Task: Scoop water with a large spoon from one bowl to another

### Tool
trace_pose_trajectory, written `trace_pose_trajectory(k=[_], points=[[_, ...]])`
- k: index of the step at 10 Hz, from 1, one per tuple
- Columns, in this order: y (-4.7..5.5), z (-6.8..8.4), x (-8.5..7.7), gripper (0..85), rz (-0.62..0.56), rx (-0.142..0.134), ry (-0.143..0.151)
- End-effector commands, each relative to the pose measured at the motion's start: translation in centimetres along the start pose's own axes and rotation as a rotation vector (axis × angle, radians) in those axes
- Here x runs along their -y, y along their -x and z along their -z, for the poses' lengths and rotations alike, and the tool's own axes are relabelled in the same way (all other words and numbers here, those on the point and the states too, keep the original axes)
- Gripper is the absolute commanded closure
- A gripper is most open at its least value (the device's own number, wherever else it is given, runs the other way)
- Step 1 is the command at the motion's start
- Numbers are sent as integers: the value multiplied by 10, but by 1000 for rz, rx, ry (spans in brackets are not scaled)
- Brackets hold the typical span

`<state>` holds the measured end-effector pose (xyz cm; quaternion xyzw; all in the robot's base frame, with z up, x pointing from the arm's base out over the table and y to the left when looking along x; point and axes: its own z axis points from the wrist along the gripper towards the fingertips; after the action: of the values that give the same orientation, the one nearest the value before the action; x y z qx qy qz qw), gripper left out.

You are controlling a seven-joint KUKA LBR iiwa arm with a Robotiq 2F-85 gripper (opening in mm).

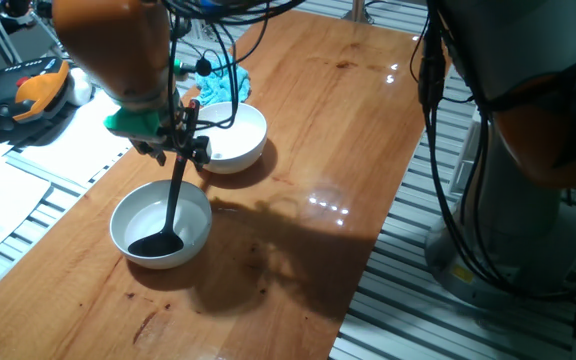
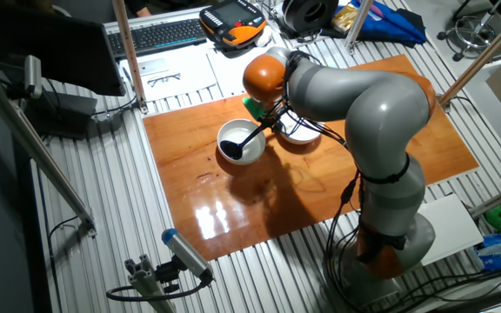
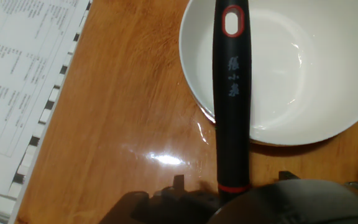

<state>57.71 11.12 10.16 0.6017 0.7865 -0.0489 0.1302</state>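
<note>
The large spoon point(image 1: 173, 195) is a black ladle that stands steeply, with its scoop point(image 1: 155, 243) resting inside the near white bowl point(image 1: 133, 212). My gripper point(image 1: 180, 142) is shut on the upper part of its handle. A second white bowl point(image 1: 246, 137) sits just behind, close beside the gripper. In the hand view the handle's end point(image 3: 231, 68), with its hanging hole, reaches over this second bowl point(image 3: 328, 118), where faint glints show the water point(image 3: 291, 62). In the other fixed view the ladle point(image 2: 249, 137) lies in the left bowl point(image 2: 240, 155). Water in the near bowl is too faint to tell.
Papers point(image 1: 28, 175) lie off the table's left edge, and also show in the hand view point(image 3: 17, 81). A teal cloth point(image 1: 230, 82) lies behind the bowls. An orange-and-black pendant point(image 1: 28, 95) lies at the far left. My arm's base point(image 1: 528, 200) stands off the table's right edge.
</note>
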Motion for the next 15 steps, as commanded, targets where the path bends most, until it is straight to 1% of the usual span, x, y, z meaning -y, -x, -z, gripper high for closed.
trace_pose_trajectory(k=[1, 3, 6, 10, 13, 15], points=[[0, -3, -1, 170, 0, 4, 2], [1, -7, -3, 170, 2, 15, 1], [9, -13, -10, 170, 16, 9, 3], [8, -17, -10, 170, 16, 15, 6], [10, -23, -7, 170, 17, 7, 13], [7, -26, -5, 170, 16, 11, 15]])
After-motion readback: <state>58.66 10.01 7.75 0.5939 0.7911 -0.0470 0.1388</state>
